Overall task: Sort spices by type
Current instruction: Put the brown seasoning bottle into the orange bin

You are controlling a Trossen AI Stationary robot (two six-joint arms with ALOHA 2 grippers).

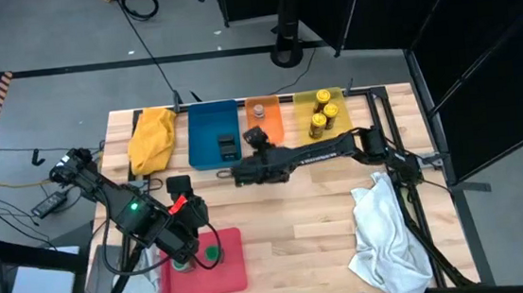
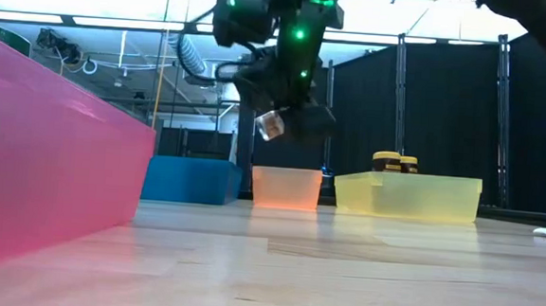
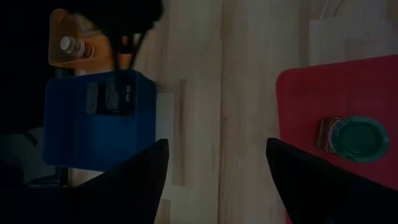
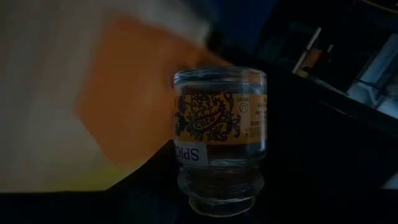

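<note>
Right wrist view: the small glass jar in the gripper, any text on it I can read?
"SPIC": white strip low on the small clear glass jar with the yellow patterned label; the rest is cut off.
Fine print on the label's right edge: too small to read.
Nothing else is legible in any view.

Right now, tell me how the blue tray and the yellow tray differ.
The blue tray is opaque blue; the yellow tray is translucent yellow. The blue tray holds little black boxes; the yellow tray holds yellow-lidded jars. In the high view the blue tray sits left of the orange tray, the yellow tray right of it. Both stand at the table's far edge.
</note>
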